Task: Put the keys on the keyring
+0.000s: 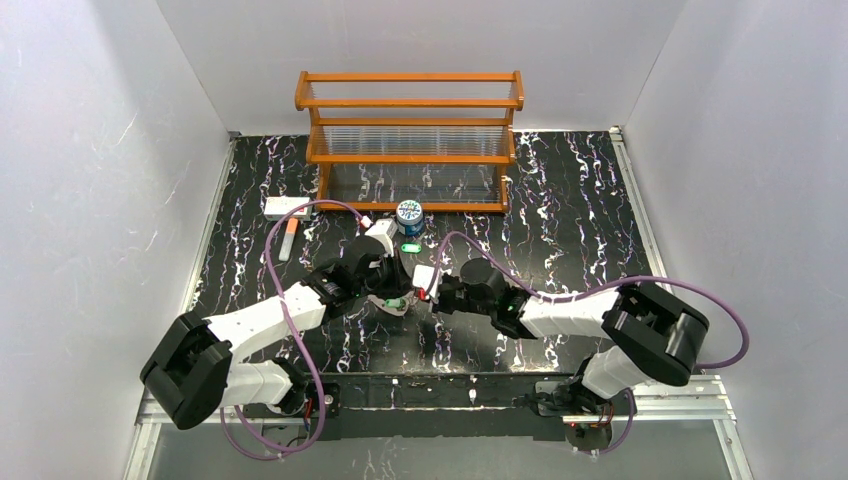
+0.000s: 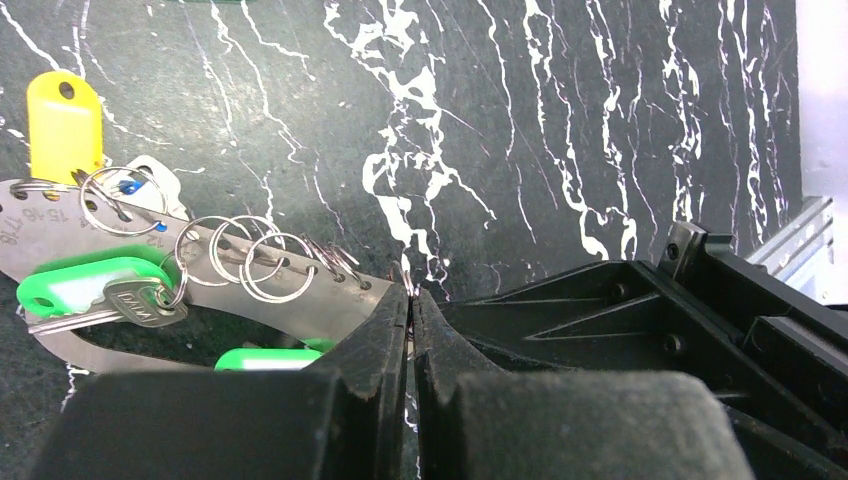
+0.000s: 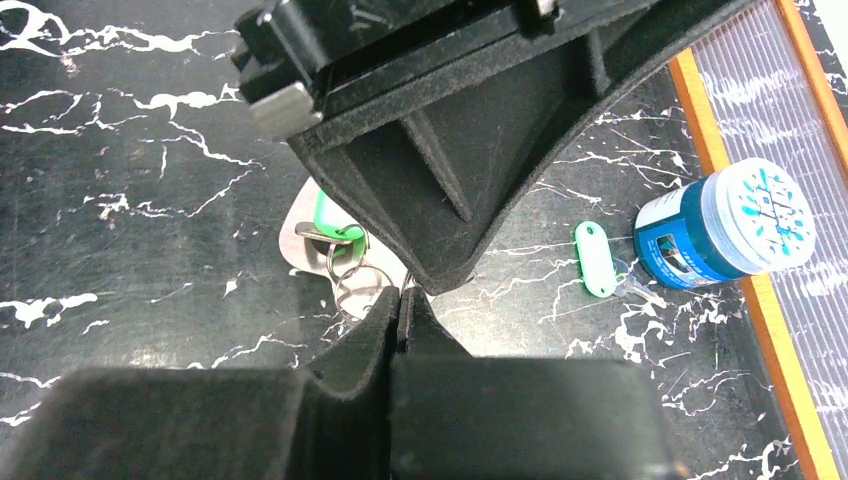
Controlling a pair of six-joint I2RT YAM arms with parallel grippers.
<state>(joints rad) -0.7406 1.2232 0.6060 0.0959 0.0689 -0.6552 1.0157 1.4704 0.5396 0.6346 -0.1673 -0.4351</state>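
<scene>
We are viewing a green key point(image 3: 594, 258) lying just in front of the blue can point(image 3: 720, 225); farther to the front, the right gripper point(image 3: 402, 300) is pinching closed beside the keyring point(image 3: 297, 246).

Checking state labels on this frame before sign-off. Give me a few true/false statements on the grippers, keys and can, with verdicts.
1. The left gripper is wide open. False: it is shut on the edge of the keyring.
2. A green key lies loose beside the can, off the keyring. True.
3. The can lies tipped on its side. False: it stands upright, lid up.
4. A yellow key sits by the keyring. True.
5. The right gripper is shut. True, though what it pinches is hidden.
</scene>
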